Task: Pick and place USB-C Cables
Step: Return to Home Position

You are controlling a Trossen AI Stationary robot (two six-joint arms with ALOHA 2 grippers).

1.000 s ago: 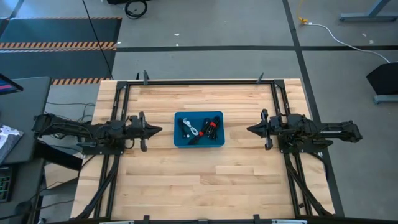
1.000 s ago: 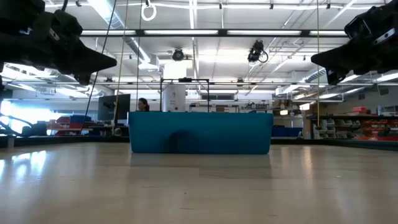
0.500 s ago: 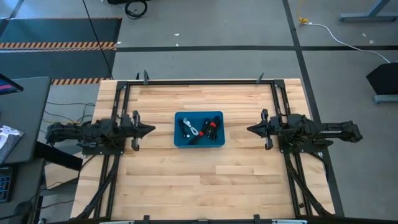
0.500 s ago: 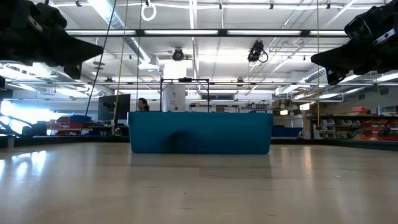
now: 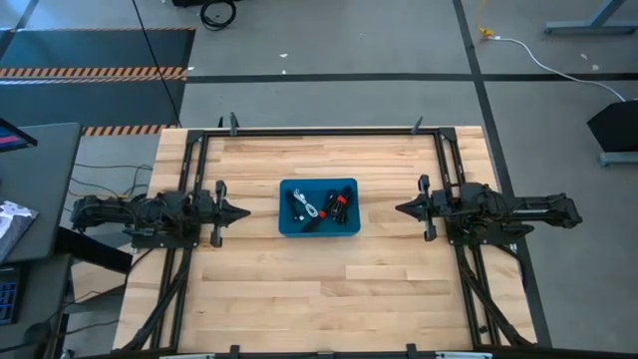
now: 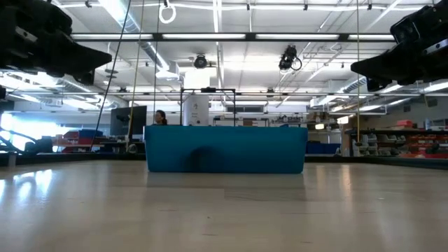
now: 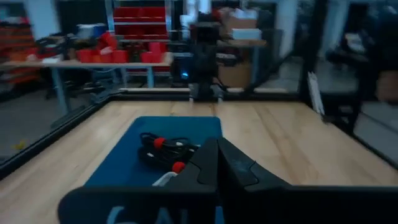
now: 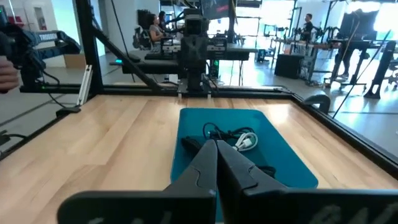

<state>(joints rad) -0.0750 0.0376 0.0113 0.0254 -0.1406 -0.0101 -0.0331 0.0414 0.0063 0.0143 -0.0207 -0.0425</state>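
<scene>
Now your left end effector (image 5: 242, 211) and right end effector (image 5: 401, 208) both have their fingers pressed together, holding nothing. They point at the rectangular blue plastic bin (image 5: 282, 209) from opposite sides, well apart from it: a parked pose, I judge. Coiled black and white USB-C cables (image 5: 319, 207) lie inside it, mid-way on the wooden desk (image 5: 319, 289). Since a second ago the left arm has drawn back from the bin; the right hasn't moved.

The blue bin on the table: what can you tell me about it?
The bin is a shallow, open, rectangular blue tray, plastic by its look, sitting flat on the table, at its middle. Inside lie small cables: one white, the rest black, some with red marks. The left gripper and right gripper hang apart from it, one each side.
</scene>
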